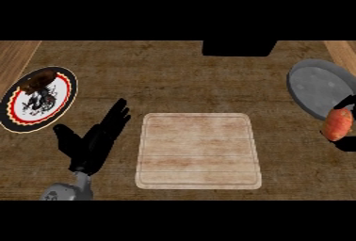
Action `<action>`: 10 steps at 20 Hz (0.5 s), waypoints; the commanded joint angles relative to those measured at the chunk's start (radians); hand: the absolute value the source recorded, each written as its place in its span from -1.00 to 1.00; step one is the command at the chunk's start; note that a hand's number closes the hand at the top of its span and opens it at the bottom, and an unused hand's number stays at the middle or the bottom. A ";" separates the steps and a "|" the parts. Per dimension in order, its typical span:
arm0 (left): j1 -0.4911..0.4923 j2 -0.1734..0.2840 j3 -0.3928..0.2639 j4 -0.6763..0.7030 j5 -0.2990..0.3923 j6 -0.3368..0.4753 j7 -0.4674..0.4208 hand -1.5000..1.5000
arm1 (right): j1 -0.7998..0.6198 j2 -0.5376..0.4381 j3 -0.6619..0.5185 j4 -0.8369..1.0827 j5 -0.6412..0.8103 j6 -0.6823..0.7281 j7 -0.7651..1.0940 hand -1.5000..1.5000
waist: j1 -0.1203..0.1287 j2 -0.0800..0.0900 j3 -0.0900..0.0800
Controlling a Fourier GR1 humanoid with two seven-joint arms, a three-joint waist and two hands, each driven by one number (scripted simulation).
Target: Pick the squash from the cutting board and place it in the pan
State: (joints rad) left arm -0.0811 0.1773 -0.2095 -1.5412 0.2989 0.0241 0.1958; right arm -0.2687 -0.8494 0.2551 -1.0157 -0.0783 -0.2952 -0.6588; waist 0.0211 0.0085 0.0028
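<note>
2 hands: both are seen, 1 at each side of the view.
Left hand (97,136): shown open beside the cutting board's left edge, fingers straight and pointing up-right, nothing held.
Right hand (345,141): mostly cut off by the right edge; dark fingers are seen curled round the squash.
Squash (338,124): orange-red, held at the right edge, just below the pan's lower rim, off the board.
Pan (316,87): grey, round, set at upper right.
Cutting board (199,150): pale wood, centred, nothing on it.
Plate (61,101): placed at upper left, patterned rim, dark food on it.
</note>
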 commanded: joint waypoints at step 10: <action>-0.034 -0.039 -0.029 -0.015 -0.028 0.013 0.030 0.00 | -0.420 0.140 -0.187 0.680 0.026 -0.043 -0.196 1.00 | 0.052 0.015 0.003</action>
State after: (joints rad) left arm -0.1168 0.1576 -0.2180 -1.5341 0.2885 0.0133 0.2067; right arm -0.5938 -0.7177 0.1086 -0.4885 -0.0577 -0.3431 -0.8108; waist 0.0601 0.0200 0.0052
